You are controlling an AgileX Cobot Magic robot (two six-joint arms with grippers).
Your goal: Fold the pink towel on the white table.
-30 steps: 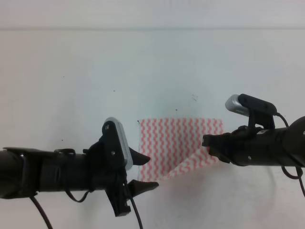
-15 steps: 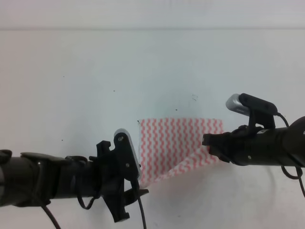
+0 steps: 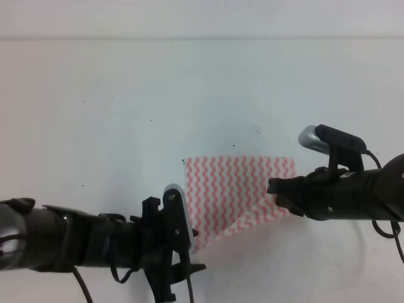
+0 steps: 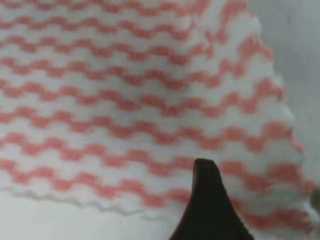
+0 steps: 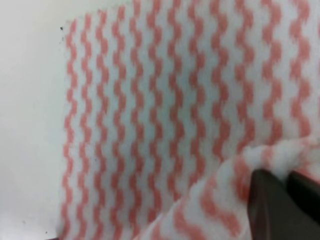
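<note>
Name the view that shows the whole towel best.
Exterior high: the towel shows nearly whole, its near right corner lifted at the right tool. The left wrist view shows only a close patch and the edge under one fingertip; the right wrist view shows stripes and the lifted corner.

- The left arm (image 3: pixel 69 243) is showing as a thick matte black tube, with thin black cables looping beneath it.
- A silver-grey, rounded camera housing (image 3: pixel 178 214) is sitting on its black bracket near the left gripper (image 3: pixel 192 268).
- The right arm (image 3: pixel 353 196) is showing the same black casing, with a black cable curving off its far end.
- A silver-capped camera (image 3: pixel 312 137) is riding on a black angled mount above it.
- Dark, tapered fingertips (image 4: pixel 207 210) are appearing glossy black in the wrist views.
</note>
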